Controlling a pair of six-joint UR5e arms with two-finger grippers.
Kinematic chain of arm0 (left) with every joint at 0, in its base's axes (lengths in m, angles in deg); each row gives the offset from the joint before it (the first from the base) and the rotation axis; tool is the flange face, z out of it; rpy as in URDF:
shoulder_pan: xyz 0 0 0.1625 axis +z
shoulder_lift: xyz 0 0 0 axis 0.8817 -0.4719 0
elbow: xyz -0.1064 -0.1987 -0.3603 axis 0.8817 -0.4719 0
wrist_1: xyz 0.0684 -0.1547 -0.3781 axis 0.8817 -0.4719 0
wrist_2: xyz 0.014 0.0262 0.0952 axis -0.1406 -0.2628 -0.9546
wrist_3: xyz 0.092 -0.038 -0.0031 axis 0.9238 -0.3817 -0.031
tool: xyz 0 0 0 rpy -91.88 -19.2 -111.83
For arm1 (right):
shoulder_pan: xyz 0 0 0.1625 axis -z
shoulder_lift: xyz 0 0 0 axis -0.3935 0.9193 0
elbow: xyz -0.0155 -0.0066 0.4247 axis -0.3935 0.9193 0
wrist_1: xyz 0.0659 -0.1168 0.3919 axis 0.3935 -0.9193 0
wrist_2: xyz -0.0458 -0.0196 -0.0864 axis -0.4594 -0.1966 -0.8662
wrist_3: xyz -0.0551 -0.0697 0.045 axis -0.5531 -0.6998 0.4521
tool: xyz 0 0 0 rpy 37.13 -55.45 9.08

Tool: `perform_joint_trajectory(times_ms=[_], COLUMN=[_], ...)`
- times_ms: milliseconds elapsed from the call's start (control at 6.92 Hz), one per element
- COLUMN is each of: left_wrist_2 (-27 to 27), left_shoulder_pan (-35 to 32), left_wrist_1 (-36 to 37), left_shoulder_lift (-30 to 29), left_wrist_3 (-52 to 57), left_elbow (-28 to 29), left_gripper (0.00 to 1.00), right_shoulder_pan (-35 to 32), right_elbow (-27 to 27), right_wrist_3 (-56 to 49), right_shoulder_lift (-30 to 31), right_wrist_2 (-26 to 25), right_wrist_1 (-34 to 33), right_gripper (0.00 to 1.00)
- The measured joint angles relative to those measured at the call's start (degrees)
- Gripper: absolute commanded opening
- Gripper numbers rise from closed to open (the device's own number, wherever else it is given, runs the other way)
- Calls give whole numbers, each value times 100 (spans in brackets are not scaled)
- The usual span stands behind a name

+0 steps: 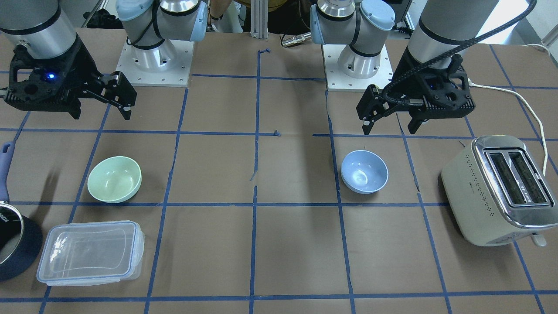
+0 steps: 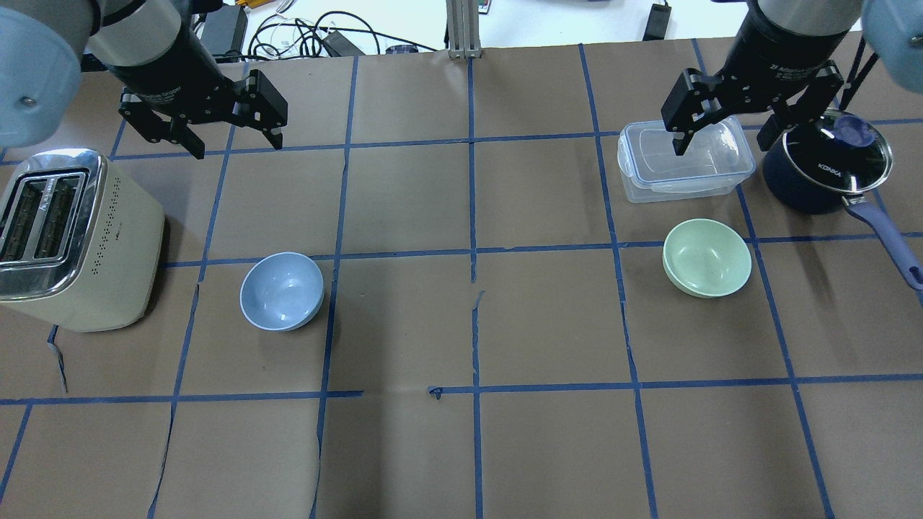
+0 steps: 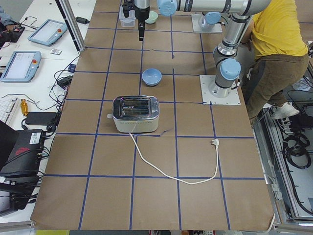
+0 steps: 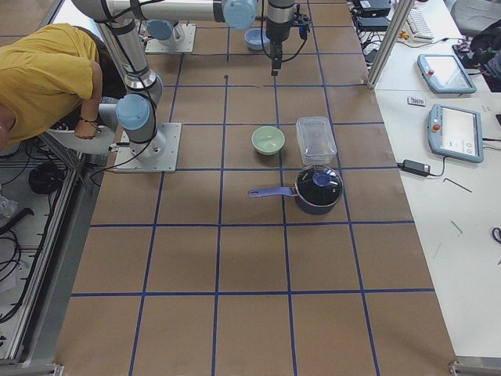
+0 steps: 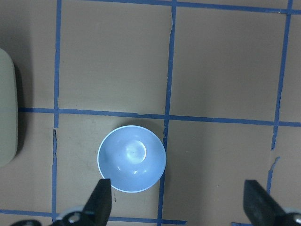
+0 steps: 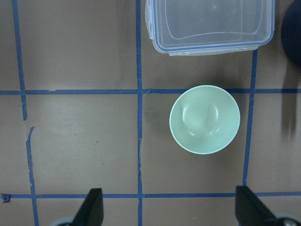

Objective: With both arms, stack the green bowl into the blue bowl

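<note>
The green bowl (image 2: pixel 707 257) stands upright and empty on the table's right half; it also shows in the front view (image 1: pixel 114 179) and the right wrist view (image 6: pixel 204 119). The blue bowl (image 2: pixel 281 290) stands upright and empty on the left half, also in the front view (image 1: pixel 364 171) and the left wrist view (image 5: pixel 131 158). My left gripper (image 2: pixel 236 148) is open and empty, high above the table beyond the blue bowl. My right gripper (image 2: pixel 722 148) is open and empty, high above the table near the green bowl.
A cream toaster (image 2: pixel 72 238) stands left of the blue bowl, its cord trailing off the side. A clear plastic container (image 2: pixel 685 160) and a dark blue lidded saucepan (image 2: pixel 829 162) sit beyond the green bowl. A person in yellow (image 3: pixel 276 34) bends behind the robot.
</note>
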Motion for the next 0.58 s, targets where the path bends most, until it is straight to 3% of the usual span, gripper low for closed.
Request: perform_joint_trajectory(times_ms=[578], left_wrist_2=[1], left_shoulder_pan=[-16], left_wrist_1=[-15], left_shoulder_lift=[-3], left_wrist_3=[7], left_elbow=[-6], left_gripper=[100], right_shoulder_pan=[5], right_elbow=[-9], right_wrist_3=[-37], right_shoulder_lift=[2], right_wrist_2=[-71], right_wrist_1=[-1], right_gripper=[100])
